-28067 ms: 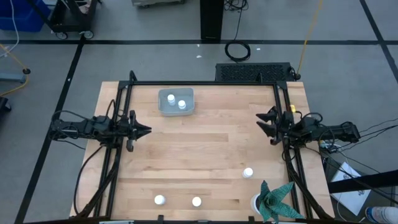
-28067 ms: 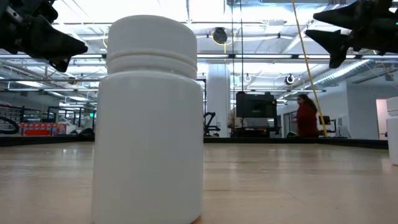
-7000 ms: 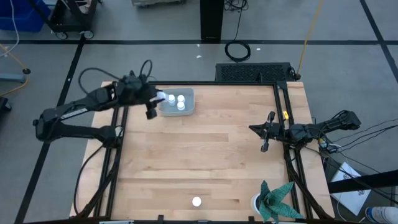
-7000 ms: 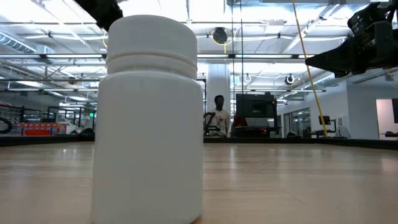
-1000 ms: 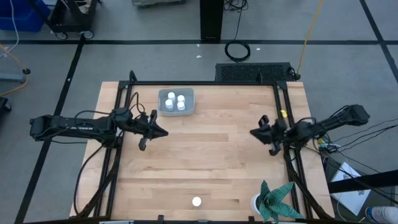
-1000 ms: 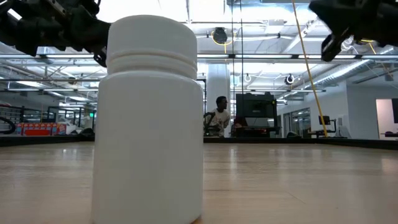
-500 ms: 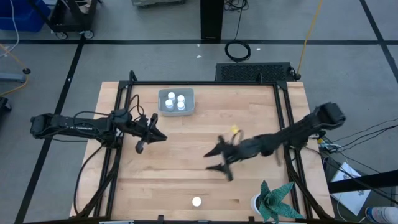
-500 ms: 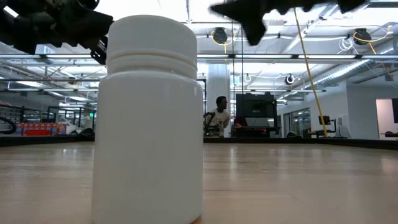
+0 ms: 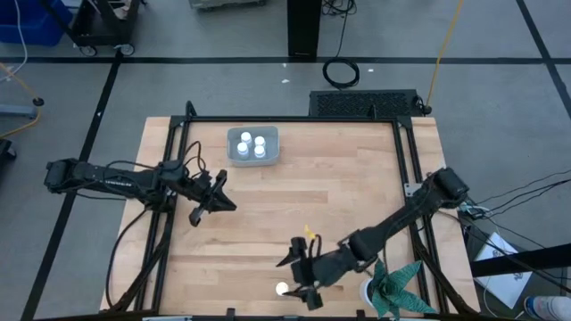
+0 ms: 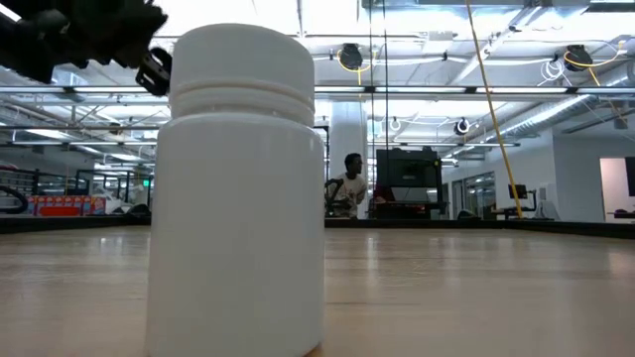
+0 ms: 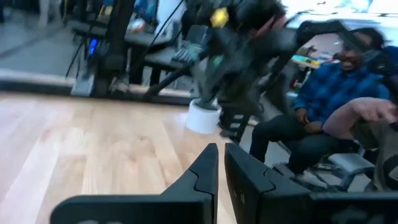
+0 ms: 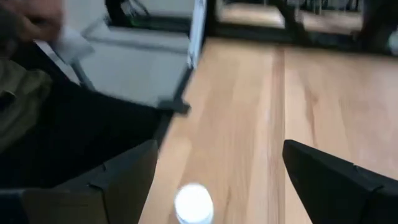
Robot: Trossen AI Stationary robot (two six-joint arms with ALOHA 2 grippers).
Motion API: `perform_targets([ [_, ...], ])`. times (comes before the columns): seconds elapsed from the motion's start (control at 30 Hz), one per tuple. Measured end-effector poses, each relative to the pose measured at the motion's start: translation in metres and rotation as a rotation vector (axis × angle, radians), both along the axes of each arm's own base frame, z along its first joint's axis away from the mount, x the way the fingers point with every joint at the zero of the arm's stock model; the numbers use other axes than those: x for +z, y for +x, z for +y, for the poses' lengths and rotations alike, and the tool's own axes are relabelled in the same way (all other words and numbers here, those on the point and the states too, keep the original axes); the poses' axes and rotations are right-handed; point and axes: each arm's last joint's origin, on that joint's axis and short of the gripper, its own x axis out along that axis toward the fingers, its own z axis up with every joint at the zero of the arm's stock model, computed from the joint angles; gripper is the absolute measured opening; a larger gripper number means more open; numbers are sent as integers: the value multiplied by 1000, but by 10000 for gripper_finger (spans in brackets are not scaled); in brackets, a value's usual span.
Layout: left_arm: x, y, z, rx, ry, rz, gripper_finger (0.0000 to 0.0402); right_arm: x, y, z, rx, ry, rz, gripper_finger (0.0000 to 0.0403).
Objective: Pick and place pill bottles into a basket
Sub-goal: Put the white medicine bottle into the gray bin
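The right hand (image 9: 300,274) hovers over the front of the desk (image 9: 294,201) with its fingers spread wide and nothing between them, poised around the last loose pill bottle (image 9: 282,288), which stands upright near the desk's front edge; the right wrist view shows that bottle (image 12: 193,203) low between the two dark fingers (image 12: 118,180), closer to one of them than the other. To do this grasp well, the hand should probably centre itself so the bottle sits midway in the gap, come down until the fingers bracket the body below the cap, and only then close, since a tiny light bottle struck off-centre is likely to tip or skid. The basket (image 9: 253,147) sits well apart, near the back edge of the desk, a little left of centre, with four bottles (image 9: 252,145) already standing close together inside, so the fifth should be released over whatever bare floor remains rather than onto their caps. Room is tight at the pick: the front edge is just beside the bottle, and the white pot with a green plant (image 9: 385,290) stands near the right arm's forearm, so a straight lift before any sideways travel seems safest. The middle of the desk between pick and basket is bare wood. The left hand (image 9: 212,201) waits near the left side of the desk, fingers nearly together and holding nothing, close to the path toward the basket, so the carry should pass clear of it. A person (image 11: 323,102) sits beyond the desk.
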Motion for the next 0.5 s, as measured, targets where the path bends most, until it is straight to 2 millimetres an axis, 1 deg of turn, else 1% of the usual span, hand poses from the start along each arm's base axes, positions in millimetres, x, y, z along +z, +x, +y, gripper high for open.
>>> perform_targets([
  [0.07, 4, -2, -2, 6, 25, -41, 31, -10, 6, 3, -9, -3, 53, 341],
  [0.13, 2, -6, -6, 48, 58, -92, 30, -20, 11, 5, -15, -8, 85, 341],
  [0.2, -4, -11, -9, 120, 69, -128, 30, -28, 13, 6, -22, -11, 108, 341],
  [0.27, -13, -16, -9, 174, 80, -127, 30, -32, 15, 6, -27, -12, 115, 341],
  [0.37, -23, -20, -11, 152, 113, -132, 30, -38, 17, 5, -66, -49, 117, 341],
  [0.5, -39, -24, -14, 131, 169, -112, 30, -44, 16, 3, -95, -31, 174, 341],
])
